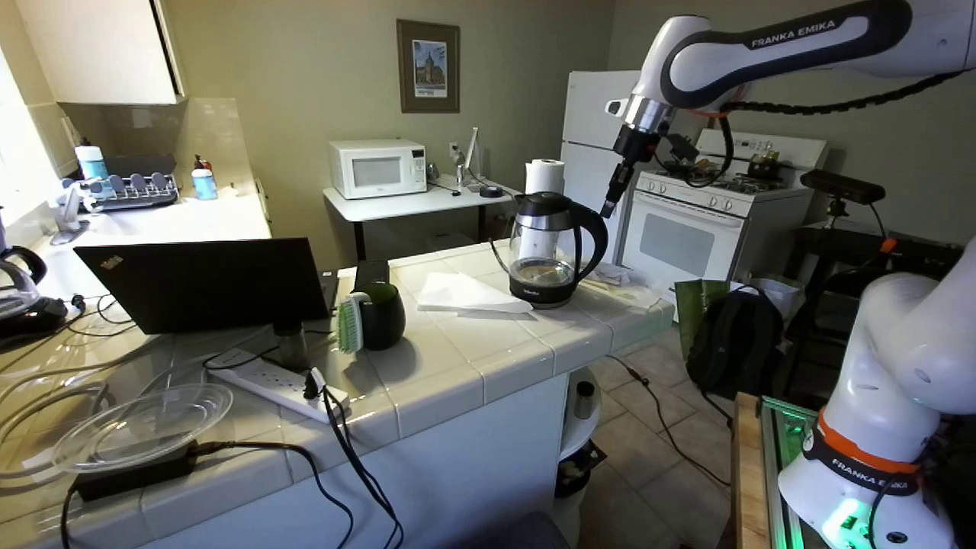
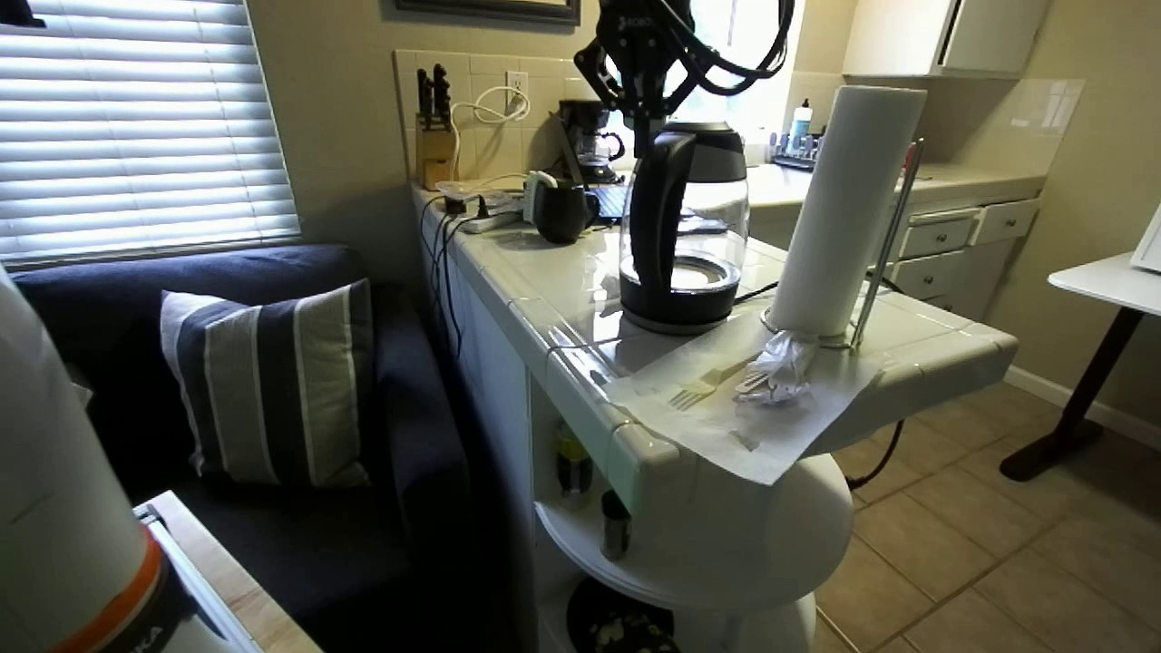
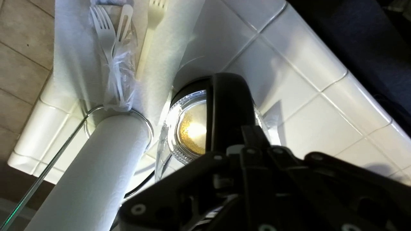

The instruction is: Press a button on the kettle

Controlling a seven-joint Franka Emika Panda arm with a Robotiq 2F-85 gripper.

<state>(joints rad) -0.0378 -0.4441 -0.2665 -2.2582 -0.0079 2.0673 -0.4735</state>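
Observation:
The kettle (image 1: 543, 293), a clear-glass jug with black lid, handle and base, stands upright on the tiled counter. It also shows in an exterior view (image 2: 678, 305), and its black handle fills the middle of the wrist view (image 3: 231, 106). My gripper (image 1: 608, 209) points down with its fingertips close to the top of the handle. It also shows near the handle top in an exterior view (image 2: 644, 141). In the wrist view the fingertips (image 3: 256, 134) are together with nothing between them, overlapping the handle. I cannot tell whether they touch it. No button can be made out.
A paper towel roll (image 2: 848, 209) on a metal stand is beside the kettle. Plastic forks (image 2: 703, 390) lie on a paper sheet (image 2: 771, 453) at the counter's end. A dark mug (image 1: 383, 320), a laptop (image 1: 206, 282) and a power strip (image 1: 274, 385) stand farther along.

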